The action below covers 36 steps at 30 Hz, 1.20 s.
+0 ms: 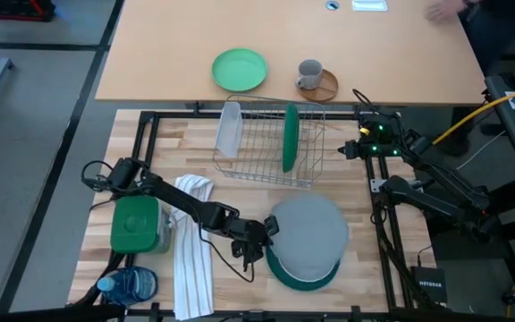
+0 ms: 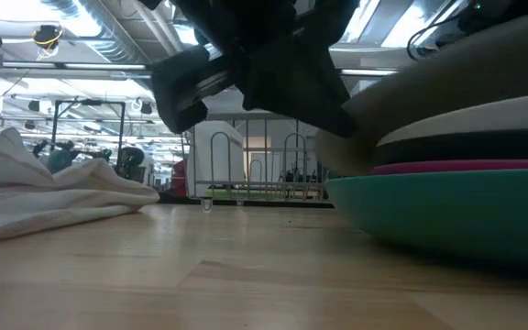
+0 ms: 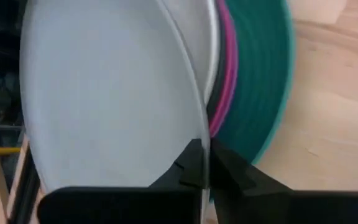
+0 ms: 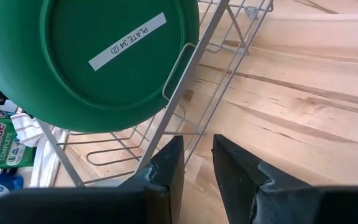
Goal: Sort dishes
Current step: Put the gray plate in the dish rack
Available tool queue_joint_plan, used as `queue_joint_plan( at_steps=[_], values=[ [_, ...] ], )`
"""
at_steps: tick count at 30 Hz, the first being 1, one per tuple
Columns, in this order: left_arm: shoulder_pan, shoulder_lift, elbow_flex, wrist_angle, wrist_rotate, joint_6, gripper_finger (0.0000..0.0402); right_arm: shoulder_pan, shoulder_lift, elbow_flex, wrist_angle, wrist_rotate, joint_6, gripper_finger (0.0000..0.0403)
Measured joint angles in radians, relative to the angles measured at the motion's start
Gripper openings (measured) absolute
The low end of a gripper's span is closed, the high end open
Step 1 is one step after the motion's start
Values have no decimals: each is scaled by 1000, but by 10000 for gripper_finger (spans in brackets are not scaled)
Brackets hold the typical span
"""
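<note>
Left gripper (image 1: 259,240) at the near-left edge of a plate stack on the wooden table (image 1: 347,277), jaws closed on the rim of the top plate. In the left wrist view the two dark fingers (image 3: 194,165) meet across the thin edge of the light grey plate (image 3: 110,93), one above and one below. That plate is matte, round and flat, and its gripped side is lifted off the plates beneath. Under it lie a charcoal plate (image 2: 456,147), a purple-pink plate (image 2: 466,167) and, lowest, a teal-green plate (image 2: 447,211) resting on the table. A dark green plate (image 1: 290,138) stands upright on edge in the wire dish rack (image 1: 266,165) farther back; its underside carries a white label. Right gripper (image 4: 196,155) hangs beside the rack's right end, its jaws a little apart and holding nothing. A white striped cloth (image 1: 190,250) lies just left of the stack.
</note>
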Motion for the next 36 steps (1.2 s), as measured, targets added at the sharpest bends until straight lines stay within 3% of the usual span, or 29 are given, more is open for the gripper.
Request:
queue_joint_plan(
  at_steps=[13,19,27,36],
  values=[
    [-24,-33,0,180,7,-202,3,-1,-13,-1,35,0,-5,89],
    [-24,-103,0,225,21,-426,2,-1,-62,-1,95,2,-34,89],
    [-29,-170,0,322,84,-843,1,-1,-182,-1,213,10,-35,89],
    [-23,-179,0,630,47,-1111,1,-1,-293,-1,226,80,-82,89]
  ],
)
